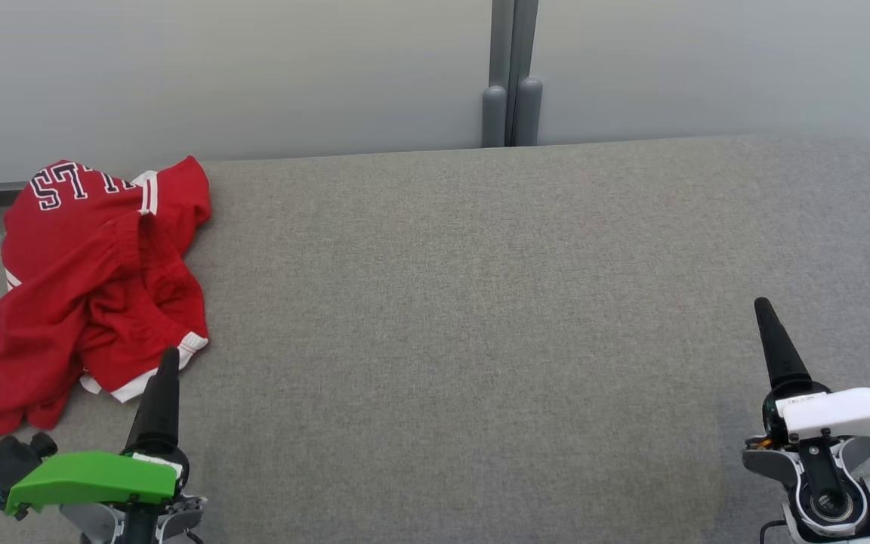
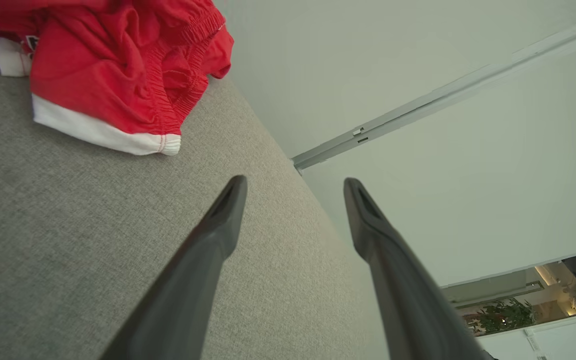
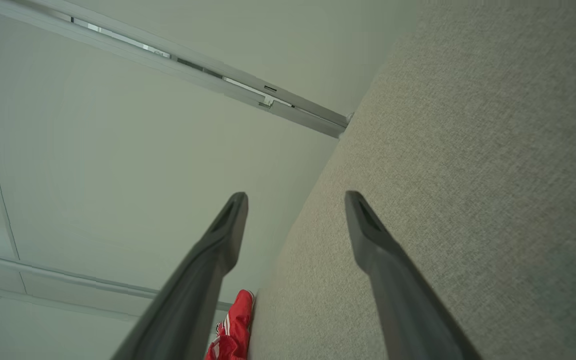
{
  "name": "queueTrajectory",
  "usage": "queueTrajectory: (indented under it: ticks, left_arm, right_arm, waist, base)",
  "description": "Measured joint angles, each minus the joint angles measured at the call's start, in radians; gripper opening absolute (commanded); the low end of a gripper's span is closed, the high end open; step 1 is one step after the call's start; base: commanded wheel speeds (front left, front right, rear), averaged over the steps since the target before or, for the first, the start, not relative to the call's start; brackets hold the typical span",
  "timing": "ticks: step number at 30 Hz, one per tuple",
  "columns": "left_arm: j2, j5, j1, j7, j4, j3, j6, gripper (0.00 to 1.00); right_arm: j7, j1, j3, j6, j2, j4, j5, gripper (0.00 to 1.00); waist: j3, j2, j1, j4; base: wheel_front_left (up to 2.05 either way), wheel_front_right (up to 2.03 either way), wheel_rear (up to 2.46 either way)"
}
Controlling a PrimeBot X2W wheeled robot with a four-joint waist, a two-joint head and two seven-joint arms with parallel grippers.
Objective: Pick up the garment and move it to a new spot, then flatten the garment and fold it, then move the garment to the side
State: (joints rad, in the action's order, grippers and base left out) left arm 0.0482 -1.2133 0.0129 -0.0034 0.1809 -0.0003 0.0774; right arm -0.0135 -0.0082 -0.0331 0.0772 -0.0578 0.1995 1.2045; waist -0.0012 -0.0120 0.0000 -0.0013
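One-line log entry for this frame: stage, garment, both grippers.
stage: before pickup | garment: red, crumpled, left end of grey table | left gripper: open, beside garment, not touching | right gripper: open, empty

I see my right claw [image 3: 295, 196] spread wide by the grey counter [image 3: 468, 175], red garment [image 3: 235, 325] well apart.

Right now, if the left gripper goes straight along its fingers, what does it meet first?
Likely the pale wall beyond the grey table: the left gripper aims past the red garment, whose white hem lies just beside the line. Depth unclear; one finger could brush it.
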Motion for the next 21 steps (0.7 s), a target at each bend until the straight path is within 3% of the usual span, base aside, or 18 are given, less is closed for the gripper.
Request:
queueTrajectory:
  ticks: [21]
  left_arm:
    - [0.028,0.414,-0.02,-0.073,-0.059,-0.098,-0.067,1.0]
  right_arm:
    - [-0.069,0.005,0.11,-0.049,-0.004,-0.063,-0.363,1.0]
  waist:
    - [0.0,0.0,0.0,-0.001]
  base:
    - [0.0,0.0,0.0]
